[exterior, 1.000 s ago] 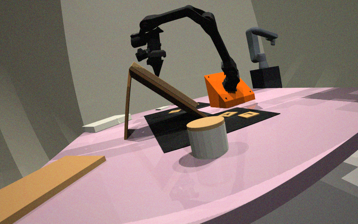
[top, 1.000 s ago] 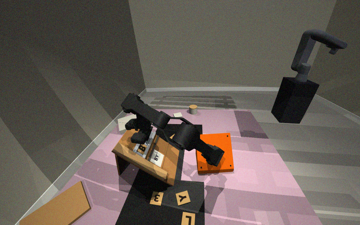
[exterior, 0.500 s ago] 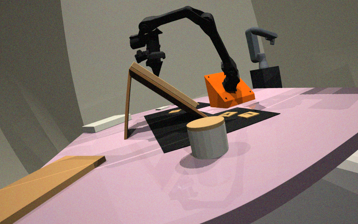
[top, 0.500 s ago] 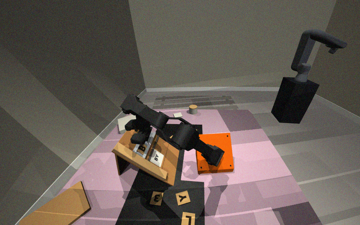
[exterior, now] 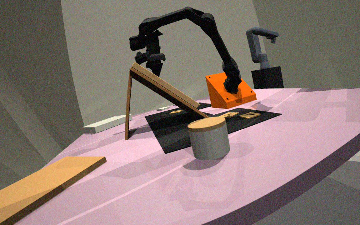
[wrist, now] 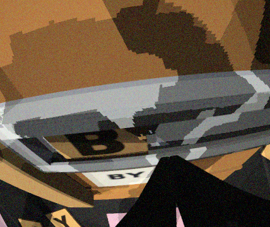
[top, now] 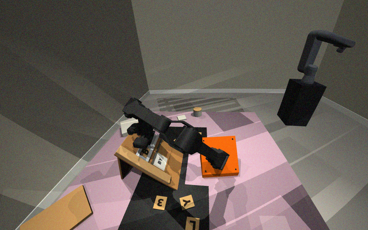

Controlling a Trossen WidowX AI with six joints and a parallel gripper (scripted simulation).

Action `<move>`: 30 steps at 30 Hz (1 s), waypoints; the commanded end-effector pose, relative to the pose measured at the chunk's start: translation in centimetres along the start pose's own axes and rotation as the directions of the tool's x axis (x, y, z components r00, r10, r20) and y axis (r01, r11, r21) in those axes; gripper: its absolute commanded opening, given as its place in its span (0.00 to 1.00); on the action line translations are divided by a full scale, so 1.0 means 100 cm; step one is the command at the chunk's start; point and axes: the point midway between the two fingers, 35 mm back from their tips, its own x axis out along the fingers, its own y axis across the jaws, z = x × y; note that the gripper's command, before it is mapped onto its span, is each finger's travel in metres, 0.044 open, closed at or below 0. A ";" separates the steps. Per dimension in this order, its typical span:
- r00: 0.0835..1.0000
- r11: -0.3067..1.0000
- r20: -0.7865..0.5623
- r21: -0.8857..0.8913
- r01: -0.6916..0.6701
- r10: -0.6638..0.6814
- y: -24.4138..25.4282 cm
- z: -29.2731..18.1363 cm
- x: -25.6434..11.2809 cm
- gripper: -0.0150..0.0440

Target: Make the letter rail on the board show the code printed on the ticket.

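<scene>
The letter rail (top: 143, 156) (wrist: 110, 98) is a grey channel on the tilted wooden board (top: 176, 167) (exterior: 164, 91) (wrist: 62, 60). A B tile (top: 145, 151) (wrist: 100, 143) sits in it by the closed left end. The white ticket (top: 160, 161) (wrist: 125, 177) below reads BY. A Y tile (top: 186, 202) (wrist: 62, 219), an E tile (top: 160, 202) and an L tile (top: 192, 224) lie before the board. My gripper (exterior: 158, 73) (wrist: 169, 164) is shut and empty, its tips over the rail's lower edge, right of the B tile. Contact with the rail cannot be told.
A black mat (top: 148, 190) (exterior: 172, 139) lies under the tiles and board. The orange base block (top: 219, 145) (exterior: 216, 89) stands right of the board. A round lidded tin (top: 197, 112) (exterior: 209, 142), a wooden plank (top: 62, 211) (exterior: 47, 179) and a white block (exterior: 105, 125) are also on the counter.
</scene>
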 end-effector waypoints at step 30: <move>1.000 1.000 0.000 0.001 -0.004 0.004 0.003 0.012 0.014 0.25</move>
